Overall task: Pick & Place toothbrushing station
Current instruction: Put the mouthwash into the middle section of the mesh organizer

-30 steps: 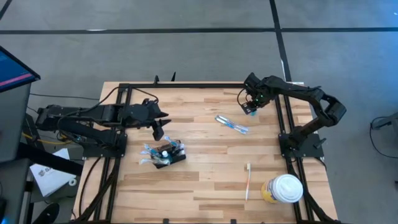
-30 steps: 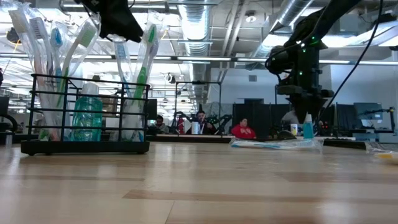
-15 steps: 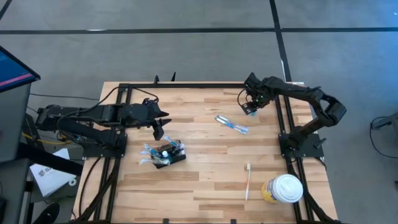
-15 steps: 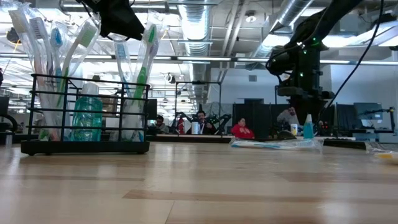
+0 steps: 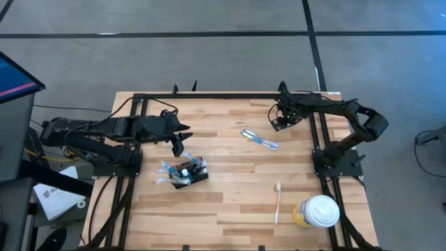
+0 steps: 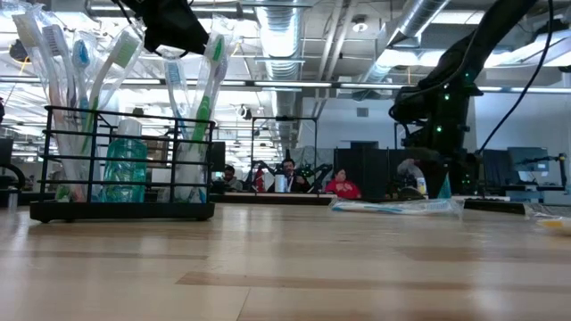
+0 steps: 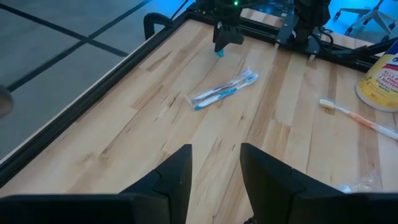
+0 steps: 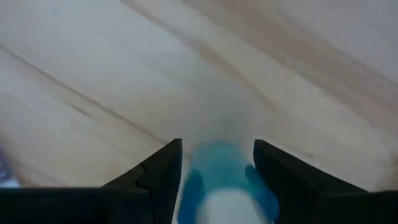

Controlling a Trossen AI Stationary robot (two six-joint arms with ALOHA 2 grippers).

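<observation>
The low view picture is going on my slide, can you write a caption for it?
Toothbrushes stand in the black holder on the wooden table, while the right gripper lowers around a small blue thing.

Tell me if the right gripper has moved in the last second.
Yes. The right gripper, open around a small blue item, has dropped toward the table near its far right corner, beside the frame rail.

Right gripper (image 5: 279, 125) low with fingers part open; left gripper (image 5: 178, 146) hovers, fingers apart.
</observation>
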